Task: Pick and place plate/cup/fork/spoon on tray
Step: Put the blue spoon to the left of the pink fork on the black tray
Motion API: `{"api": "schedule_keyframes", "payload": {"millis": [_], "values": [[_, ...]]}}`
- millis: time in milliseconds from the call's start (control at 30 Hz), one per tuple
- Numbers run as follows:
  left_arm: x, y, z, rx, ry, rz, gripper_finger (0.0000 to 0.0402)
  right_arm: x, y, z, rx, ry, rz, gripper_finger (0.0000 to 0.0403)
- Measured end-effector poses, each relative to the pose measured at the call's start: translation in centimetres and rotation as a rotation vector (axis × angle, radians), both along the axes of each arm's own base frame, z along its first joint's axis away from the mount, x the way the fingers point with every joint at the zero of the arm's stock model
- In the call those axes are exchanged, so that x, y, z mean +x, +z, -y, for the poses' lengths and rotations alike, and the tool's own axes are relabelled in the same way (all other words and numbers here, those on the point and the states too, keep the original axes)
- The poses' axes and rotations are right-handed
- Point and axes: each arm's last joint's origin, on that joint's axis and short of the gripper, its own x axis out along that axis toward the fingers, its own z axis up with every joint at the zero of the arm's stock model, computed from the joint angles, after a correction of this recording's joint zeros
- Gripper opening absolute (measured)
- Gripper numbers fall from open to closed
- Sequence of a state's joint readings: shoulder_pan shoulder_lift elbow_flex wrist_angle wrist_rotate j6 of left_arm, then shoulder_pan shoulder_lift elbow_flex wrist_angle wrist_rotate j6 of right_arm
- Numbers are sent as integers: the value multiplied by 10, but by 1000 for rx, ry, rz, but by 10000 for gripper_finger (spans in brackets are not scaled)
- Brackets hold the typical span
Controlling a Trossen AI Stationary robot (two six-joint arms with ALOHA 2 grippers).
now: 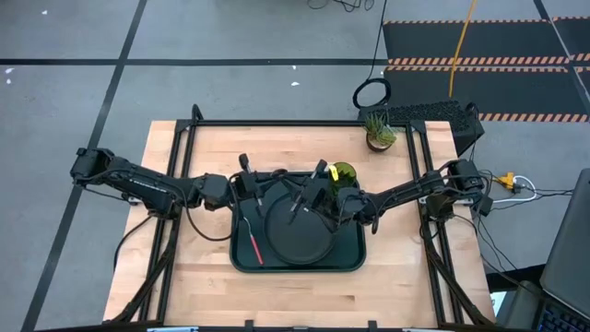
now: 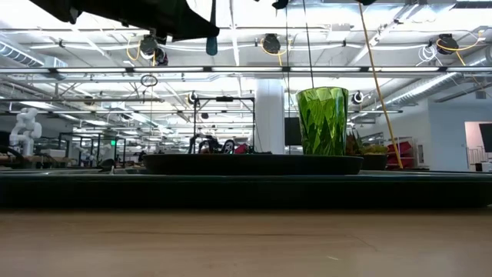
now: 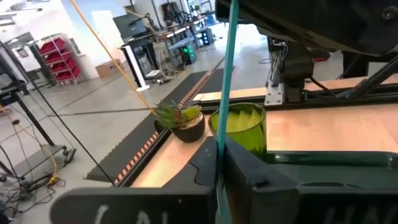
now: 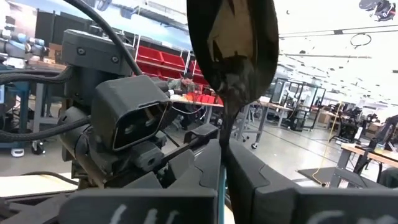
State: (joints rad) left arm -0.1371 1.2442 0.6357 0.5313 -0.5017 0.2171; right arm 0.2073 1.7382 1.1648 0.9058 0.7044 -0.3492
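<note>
The dark green tray [image 1: 355, 263] lies mid-table. The dark plate [image 1: 297, 235] rests flat in it. The red-handled fork [image 1: 254, 243] lies on the tray floor left of the plate. The green cup [image 1: 343, 172] stands upright at the tray's far right corner and also shows in the low view [image 2: 322, 121]. My left gripper [image 3: 219, 183] and my right gripper [image 4: 222, 183] meet above the plate, both shut on the blue-handled spoon [image 3: 229, 68]. The spoon's bowl [image 4: 233, 46] points up. My left gripper pinches the spoon's blue handle [image 3: 221, 155] between its two fingers, coming level from the table's left, fingers across the handle. The spoon stands upright, clear of the tray, its handle end [image 2: 211, 45] hanging below the gripper. My right gripper pinches the blue handle [image 4: 222, 177] just below the spoon's neck, between its two fingers. It comes level from the table's right, fingers across the handle. The bowl stands upright above the fingers, clear of the tray.
A small potted plant [image 1: 378, 132] stands at the table's far right corner, behind the cup. A black device [image 1: 433, 115] sits just beyond that corner. Bare wood [image 1: 194, 277] lies left, right and in front of the tray.
</note>
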Motion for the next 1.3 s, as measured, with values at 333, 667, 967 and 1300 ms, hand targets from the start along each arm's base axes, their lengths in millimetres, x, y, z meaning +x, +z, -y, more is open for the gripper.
{"api": "schedule_keyframes", "payload": {"millis": [333, 667, 967, 1300], "values": [[-1, -4, -1, 37, 6, -53, 7, 1, -5, 2, -121, -54, -128, 56], [-27, 20, -6, 31, 81, -27, 7, -15, -5, 10, -86, -348, -325, 179], [-59, 33, -15, -5, 76, -63, 7, -69, 6, 15, 154, -352, -449, 193], [-69, 38, -17, -26, -10, -58, 7, -160, 46, 32, 292, -258, -585, 169]]}}
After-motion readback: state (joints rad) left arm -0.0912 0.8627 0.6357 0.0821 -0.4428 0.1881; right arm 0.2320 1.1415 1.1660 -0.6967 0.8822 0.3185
